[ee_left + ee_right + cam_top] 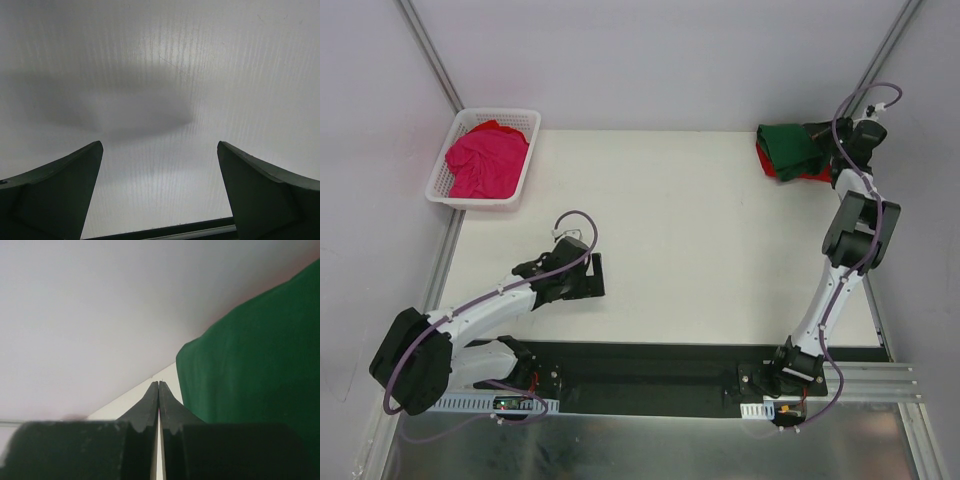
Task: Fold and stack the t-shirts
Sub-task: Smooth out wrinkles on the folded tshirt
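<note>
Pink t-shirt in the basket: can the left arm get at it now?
Probably yes. The left end effector is open over bare table, nothing lies between it and the white basket, and the pink t-shirt sits heaped in the open top. It would need to come in over the rim.

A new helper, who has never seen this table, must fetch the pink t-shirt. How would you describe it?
Go to the far left corner of the table, where a white lattice basket sits. The pink t-shirt lies crumpled inside it; the green t-shirt and red t-shirt are stacked at the far right corner.
</note>
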Robot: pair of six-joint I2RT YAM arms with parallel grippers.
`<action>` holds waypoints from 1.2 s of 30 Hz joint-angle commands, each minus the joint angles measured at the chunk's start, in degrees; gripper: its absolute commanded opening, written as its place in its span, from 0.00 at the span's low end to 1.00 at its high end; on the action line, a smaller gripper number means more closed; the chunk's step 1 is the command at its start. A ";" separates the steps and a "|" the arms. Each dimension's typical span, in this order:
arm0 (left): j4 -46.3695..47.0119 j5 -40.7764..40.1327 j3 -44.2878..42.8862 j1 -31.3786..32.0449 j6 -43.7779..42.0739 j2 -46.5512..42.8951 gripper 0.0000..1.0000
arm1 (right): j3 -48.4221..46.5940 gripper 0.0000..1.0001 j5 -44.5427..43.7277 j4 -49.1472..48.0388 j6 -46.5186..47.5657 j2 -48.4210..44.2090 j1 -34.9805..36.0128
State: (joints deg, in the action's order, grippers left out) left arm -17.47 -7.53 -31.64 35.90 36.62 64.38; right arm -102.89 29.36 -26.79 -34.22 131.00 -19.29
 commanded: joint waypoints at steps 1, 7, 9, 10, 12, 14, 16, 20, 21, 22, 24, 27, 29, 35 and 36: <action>1.30 0.59 -0.79 -0.31 0.29 1.27 1.00 | -1.87 0.01 2.45 -3.80 -2.17 1.97 0.04; 1.30 0.59 -0.44 -0.39 0.38 1.36 0.99 | 2.60 0.01 1.75 -4.59 -2.26 3.74 -0.22; 1.21 0.67 -0.27 -0.39 0.56 1.28 0.99 | 5.24 0.01 1.66 -4.94 -2.26 3.47 -0.40; 1.21 0.67 -0.27 -0.39 0.64 1.36 0.99 | 6.20 0.01 1.57 -5.03 -2.34 3.30 -0.40; 1.30 0.67 -0.09 -0.39 0.73 1.19 0.99 | 9.28 0.01 0.61 -4.94 -2.08 2.68 -0.49; 1.30 0.85 -0.18 -0.30 0.91 1.27 0.99 | 11.04 0.01 0.17 -4.94 -1.99 1.81 -0.49; 1.30 1.02 -0.18 -0.39 0.82 1.27 0.99 | 12.97 0.01 -0.27 -4.42 -1.73 1.45 -0.49; 1.21 1.55 0.17 -0.39 0.82 0.84 0.99 | 15.17 0.01 -0.27 -3.28 -0.42 1.01 -0.66; 1.21 1.64 0.43 -0.31 0.99 0.66 0.99 | 15.61 0.01 -0.19 -3.27 -0.24 0.75 -0.66; 1.21 1.64 0.70 -0.30 1.00 0.22 0.99 | 15.62 0.01 -0.01 -3.27 -0.06 0.75 -0.75; 1.21 1.38 1.40 -0.30 1.17 -0.74 0.99 | 15.44 0.01 0.69 -3.27 0.38 0.31 -0.93; 1.21 1.46 1.93 -0.39 1.26 -1.54 0.99 | 14.39 0.01 1.66 -3.36 0.55 -1.36 -1.10; 1.21 1.64 2.02 -0.31 1.43 -1.63 0.99 | 13.69 0.01 2.62 -3.45 0.47 -3.37 -1.19; 1.21 1.99 2.19 -0.39 1.70 -1.62 0.99 | 10.96 0.01 2.63 -3.71 0.03 -7.33 -1.89; 1.21 1.91 2.19 -0.31 1.70 -1.54 0.99 | 10.52 0.01 2.37 -3.63 -0.32 -7.34 -2.15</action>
State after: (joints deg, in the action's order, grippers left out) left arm -16.53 -6.17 -30.04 35.90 37.08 63.99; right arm -88.58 30.92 -28.99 -34.92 129.93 -20.18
